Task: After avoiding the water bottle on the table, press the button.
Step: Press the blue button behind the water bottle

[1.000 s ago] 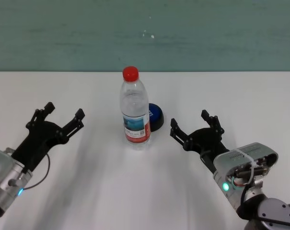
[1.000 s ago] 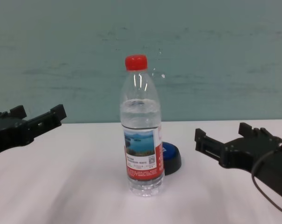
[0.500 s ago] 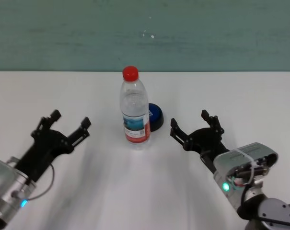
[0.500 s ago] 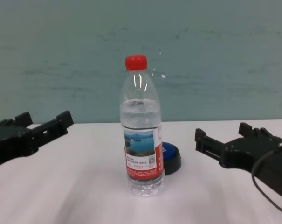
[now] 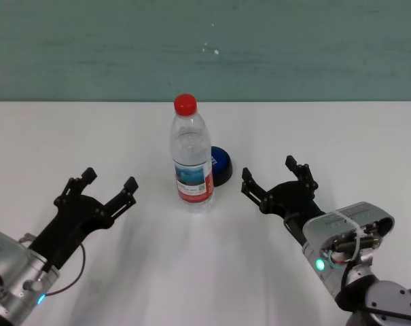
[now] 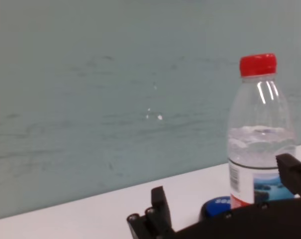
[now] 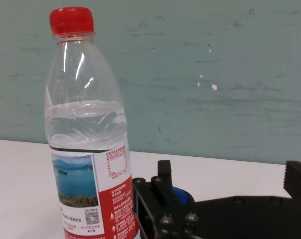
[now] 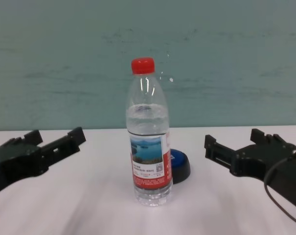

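Note:
The water bottle (image 5: 191, 159) stands upright in the middle of the white table (image 5: 205, 272), with its red cap and its red-and-white label; it also shows in the chest view (image 8: 148, 142). The blue button (image 5: 221, 165) sits right behind the bottle, to its right, partly hidden by it (image 8: 179, 166). My left gripper (image 5: 110, 178) is open and empty, to the left of the bottle and a little nearer to me. My right gripper (image 5: 267, 170) is open and empty, to the right of the button, apart from it.
A teal wall (image 5: 205, 47) runs along the table's far edge. Bare white tabletop lies on both sides of the bottle and in front of it.
My left gripper has moved right, toward the bottle, and nearer to me. The right gripper, the bottle and the button have not moved.

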